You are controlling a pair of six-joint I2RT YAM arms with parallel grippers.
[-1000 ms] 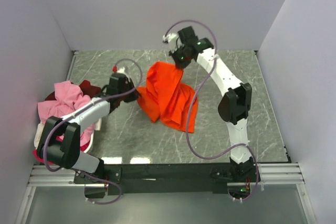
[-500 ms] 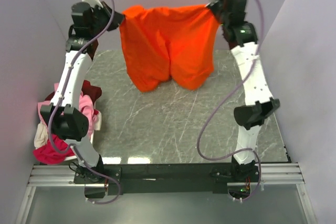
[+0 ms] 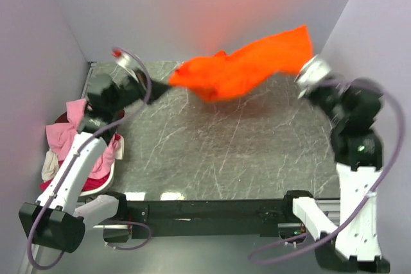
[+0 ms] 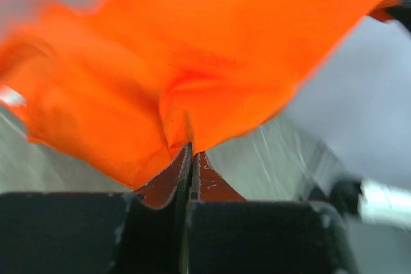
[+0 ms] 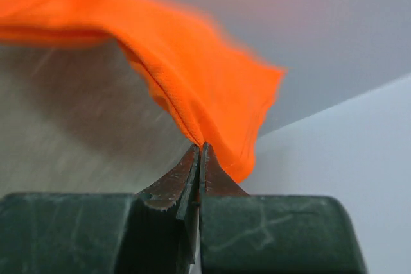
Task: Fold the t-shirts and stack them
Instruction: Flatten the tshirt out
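The bright orange t-shirt [image 3: 247,68] hangs stretched in the air over the far half of the table, blurred. My left gripper [image 3: 166,86] is shut on its left end, and the cloth fills the left wrist view [image 4: 192,75] above the pinched tips [image 4: 191,152]. My right gripper [image 3: 306,70] is shut on its right end; in the right wrist view the orange cloth [image 5: 192,88] runs up from the closed tips [image 5: 200,149]. A pile of pink [image 3: 64,136], magenta and cream-white t-shirts lies at the table's left edge.
Grey marble tabletop [image 3: 218,152] inside pale walls; the back wall [image 3: 192,4] is close behind the shirt. A white bin's rim [image 3: 106,174] shows under the pile at left. The arm bases stand on the black rail [image 3: 205,210] at the near edge.
Both arms lifted the orange shirt high and spread it, then swung back toward the near side. The shirt now stretches nearer, slanting across the back of the table.
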